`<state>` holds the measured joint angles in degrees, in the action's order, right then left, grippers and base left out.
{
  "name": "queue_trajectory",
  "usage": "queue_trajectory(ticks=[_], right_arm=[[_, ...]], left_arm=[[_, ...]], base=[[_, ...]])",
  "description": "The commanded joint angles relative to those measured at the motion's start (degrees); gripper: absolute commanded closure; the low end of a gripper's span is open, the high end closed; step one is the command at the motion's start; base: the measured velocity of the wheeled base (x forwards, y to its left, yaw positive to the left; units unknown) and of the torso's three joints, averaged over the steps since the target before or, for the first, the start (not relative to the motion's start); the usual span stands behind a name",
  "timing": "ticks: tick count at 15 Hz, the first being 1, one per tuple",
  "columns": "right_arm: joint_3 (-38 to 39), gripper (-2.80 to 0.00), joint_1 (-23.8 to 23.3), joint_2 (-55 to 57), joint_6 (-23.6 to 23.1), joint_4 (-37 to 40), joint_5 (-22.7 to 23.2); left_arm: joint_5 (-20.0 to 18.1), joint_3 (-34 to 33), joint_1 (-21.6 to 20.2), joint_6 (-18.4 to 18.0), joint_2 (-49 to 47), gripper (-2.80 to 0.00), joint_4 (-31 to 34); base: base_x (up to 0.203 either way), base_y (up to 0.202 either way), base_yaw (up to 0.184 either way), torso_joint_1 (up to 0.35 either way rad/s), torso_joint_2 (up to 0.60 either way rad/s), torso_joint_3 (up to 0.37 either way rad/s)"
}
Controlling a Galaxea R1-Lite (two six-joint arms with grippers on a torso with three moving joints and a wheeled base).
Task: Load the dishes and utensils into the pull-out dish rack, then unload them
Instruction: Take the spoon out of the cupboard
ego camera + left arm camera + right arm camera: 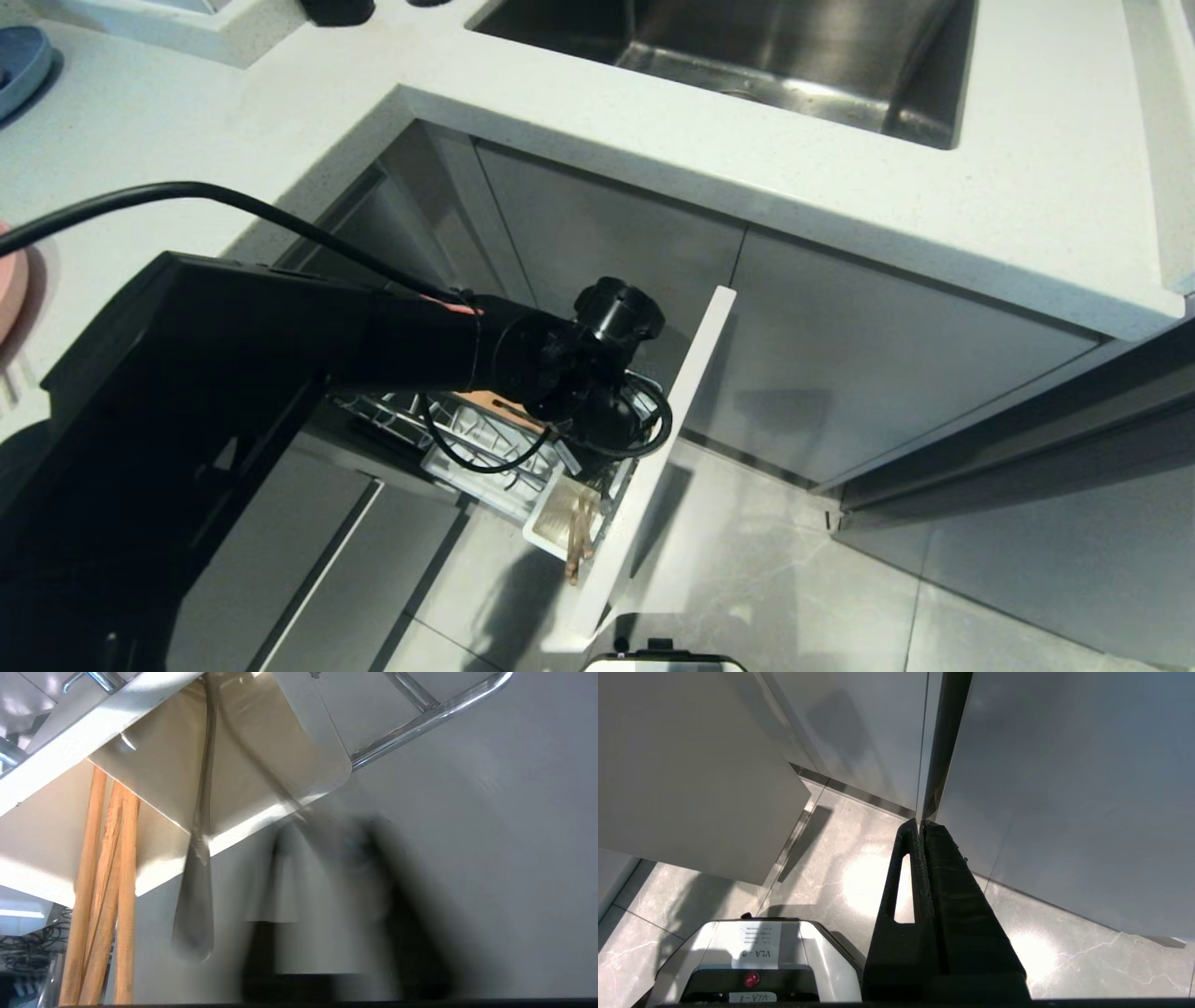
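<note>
1. The chopsticks (pixel 100 896) and spoon (pixel 196 905) stand in the white utensil cup (pixel 551 527) of the pull-out dish rack (pixel 467 439); no bowl or pink plate is visible loaded there.
2. The left gripper (pixel 327 868) is a blur, so whether its fingers are spread or together I cannot tell; it holds nothing visible.
3. The spoon handle lies just beside its fingers, the chopsticks beyond the spoon.
4. The right gripper (pixel 921 828), pressed together and empty, hangs parked over the floor.

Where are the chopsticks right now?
In the head view, the chopsticks stand in the white utensil cup at the pulled-out rack's front, below the left gripper, beside the spoon.
</note>
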<state>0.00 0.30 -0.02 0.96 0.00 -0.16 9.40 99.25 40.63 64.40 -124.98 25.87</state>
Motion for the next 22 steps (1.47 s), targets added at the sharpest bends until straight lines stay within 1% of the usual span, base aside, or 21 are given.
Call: queue_trajectory(ticks=[1, 9, 13, 16, 19, 22], right_arm=[[0.09, 0.0, 0.05, 0.02, 0.04, 0.0, -0.01], [0.09, 0.0, 0.05, 0.02, 0.0, 0.0, -0.01], [0.09, 0.0, 0.05, 0.02, 0.0, 0.0, -0.01], [0.09, 0.0, 0.05, 0.02, 0.0, 0.0, -0.01], [0.09, 0.0, 0.05, 0.02, 0.0, -0.04, -0.01], [0.09, 0.0, 0.05, 0.02, 0.0, 0.0, -0.01]], left_arm=[[0.27, -0.02, -0.03, 0.29, 0.09, 0.0, -0.12], [0.27, -0.05, 0.33, 0.28, 0.55, 0.0, 0.23], [0.46, 0.07, 0.98, 0.28, 3.88, 0.0, 2.42], [0.63, -0.01, 1.64, 0.6, 6.42, 0.0, 2.66], [0.71, -0.1, 1.91, 0.68, 7.82, 0.0, 2.7], [0.65, 0.44, 1.97, 0.64, 7.99, 0.0, 4.89]], base=[[0.0, 0.0, 0.0, 0.0, 0.0, 0.0], [0.0, 0.0, 0.0, 0.0, 0.0, 0.0], [0.0, 0.0, 0.0, 0.0, 0.0, 0.0], [0.0, 0.0, 0.0, 0.0, 0.0, 0.0], [0.0, 0.0, 0.0, 0.0, 0.0, 0.0], [0.0, 0.0, 0.0, 0.0, 0.0, 0.0]])
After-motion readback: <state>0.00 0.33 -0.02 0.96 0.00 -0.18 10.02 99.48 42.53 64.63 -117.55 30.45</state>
